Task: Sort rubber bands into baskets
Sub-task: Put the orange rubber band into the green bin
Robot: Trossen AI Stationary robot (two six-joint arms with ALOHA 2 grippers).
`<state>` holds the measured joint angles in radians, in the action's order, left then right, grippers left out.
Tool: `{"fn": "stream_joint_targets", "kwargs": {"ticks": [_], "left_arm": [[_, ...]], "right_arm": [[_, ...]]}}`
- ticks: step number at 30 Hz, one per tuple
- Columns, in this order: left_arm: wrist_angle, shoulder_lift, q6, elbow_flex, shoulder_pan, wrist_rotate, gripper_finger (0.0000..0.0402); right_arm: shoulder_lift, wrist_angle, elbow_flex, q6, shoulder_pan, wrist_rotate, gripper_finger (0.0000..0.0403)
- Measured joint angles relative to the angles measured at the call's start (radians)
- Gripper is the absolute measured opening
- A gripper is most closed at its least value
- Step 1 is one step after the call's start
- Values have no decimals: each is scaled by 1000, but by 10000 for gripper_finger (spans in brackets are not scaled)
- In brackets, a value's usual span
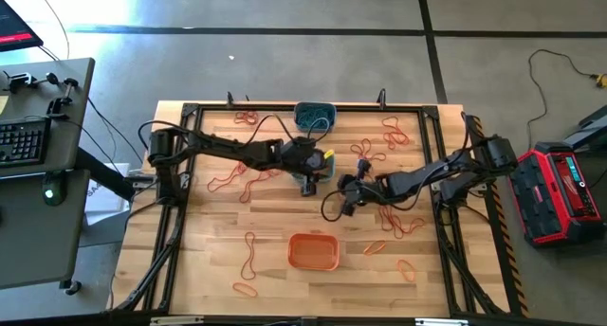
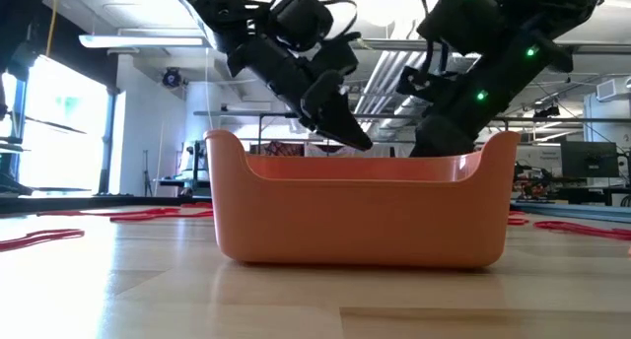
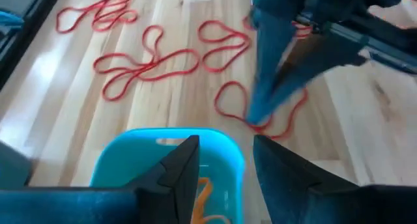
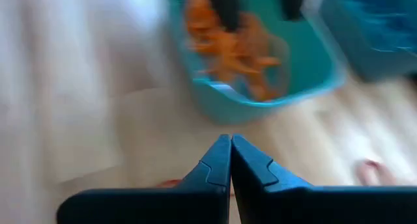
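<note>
My left gripper [image 3: 225, 165] stands open just above the teal basket [image 3: 124, 160] at mid-table, with nothing between its fingers. Orange rubber bands [image 4: 234, 51] lie in that basket. Right of the teal basket [image 1: 319, 177], my right gripper [image 4: 230, 160] hangs shut over bare wood, its fingertips pointing at the basket. Red rubber bands [image 3: 150, 64] lie flat on the table beyond the basket. The orange basket [image 1: 313, 251] stands toward the near edge and the grey-blue basket [image 1: 315, 116] at the far edge.
Red and orange rubber bands [image 1: 237, 179] lie scattered over the wooden table, more at the far right [image 1: 394, 132] and near the front [image 1: 248, 260]. A black frame [image 1: 175, 212] borders the table. The two grippers are close together at the centre.
</note>
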<state>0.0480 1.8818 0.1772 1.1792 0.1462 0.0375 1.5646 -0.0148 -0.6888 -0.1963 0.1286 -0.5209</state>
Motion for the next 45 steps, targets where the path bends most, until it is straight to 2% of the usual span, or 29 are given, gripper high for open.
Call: {"fn": "stream_joint_targets", "kwargs": {"ticks": [5,16,19,24,30,39,45], "left_arm": [[107,-29,-2,-64,-27,0,139],[356,-201,-35,-263,-93,-1,139],[414,-263,-42,-320,-113,-1,139],[480,-372,-46,-418,-136,-3,139],[542,-491,-65,-518,-143,-4,139],[681,-570,-99,-679,-155,-4,139],[769,-584,-137,-744,-193,-4,139]], "right_arm": [[-10,-5,0,9,40,172,0],[-179,-294,0,-163,235,245,8],[-187,-354,0,-222,301,259,33],[-171,-404,0,-343,385,288,107],[-156,-464,-8,-384,481,297,175],[-73,-649,-131,-433,507,271,195],[5,-755,-203,-443,506,319,195]]}}
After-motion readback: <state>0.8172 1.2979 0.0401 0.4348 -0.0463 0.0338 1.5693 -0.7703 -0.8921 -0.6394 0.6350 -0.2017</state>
